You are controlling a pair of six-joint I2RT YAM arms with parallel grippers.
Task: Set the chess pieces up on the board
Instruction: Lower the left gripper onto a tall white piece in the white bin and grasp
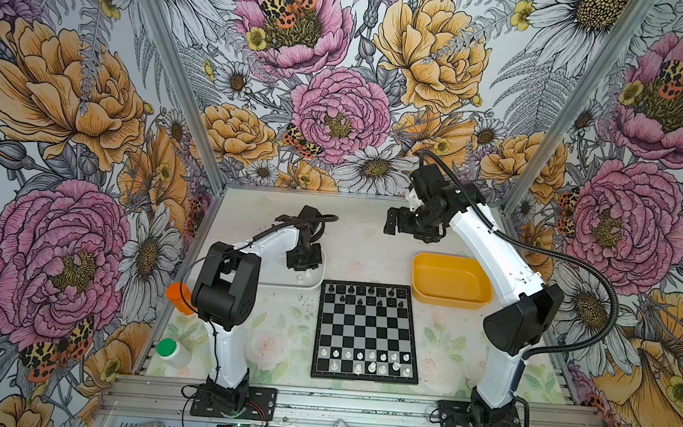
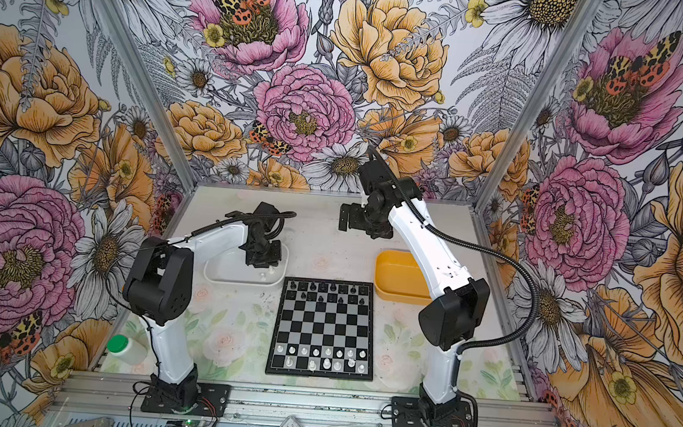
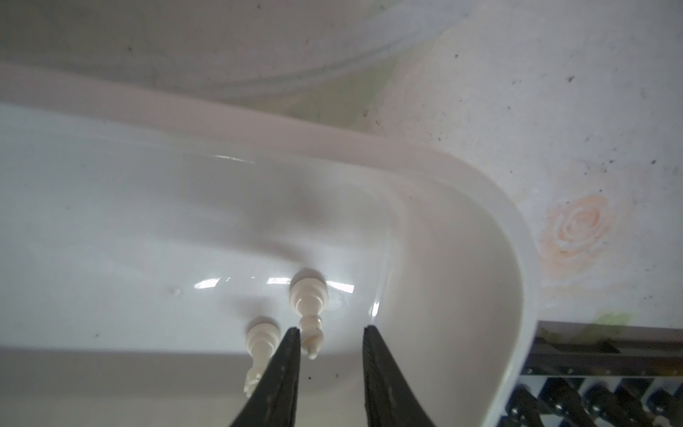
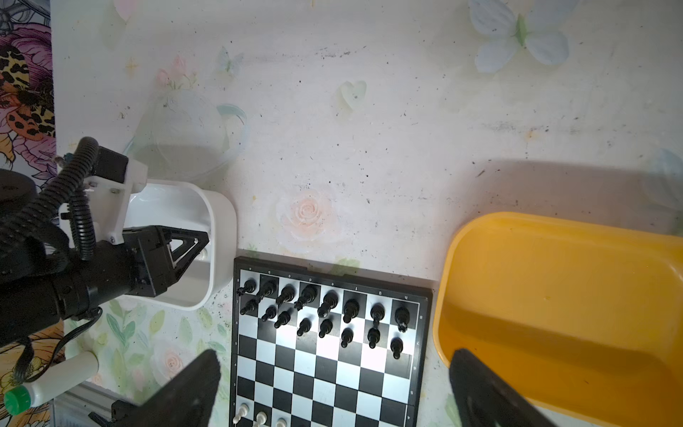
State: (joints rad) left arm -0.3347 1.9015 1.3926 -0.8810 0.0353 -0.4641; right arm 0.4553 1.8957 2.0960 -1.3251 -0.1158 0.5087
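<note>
Left gripper (image 3: 331, 328): down inside the white tray (image 3: 480, 185); jaws partly apart with a clear gap, nothing clamped.
Target piece (image 3: 308, 310): white, on its side on the tray floor; top end just inside the gap, hard by one finger (image 3: 284, 369), base beyond the tips.
Long axis: roughly in line with the fingers; squeeze likely across the narrow stem.
Neighbour piece (image 3: 260, 340): also on its side, just outside that same finger; nudge risk.
Right gripper (image 1: 395, 225): jaws wide apart, empty, raised over the far table, well apart from the tray.
Nearer arm: left.
Board (image 1: 368, 333): black pieces (image 4: 330, 298) filling the far rows; white pieces (image 1: 360, 355) on the near rows, back row with gaps.
</note>
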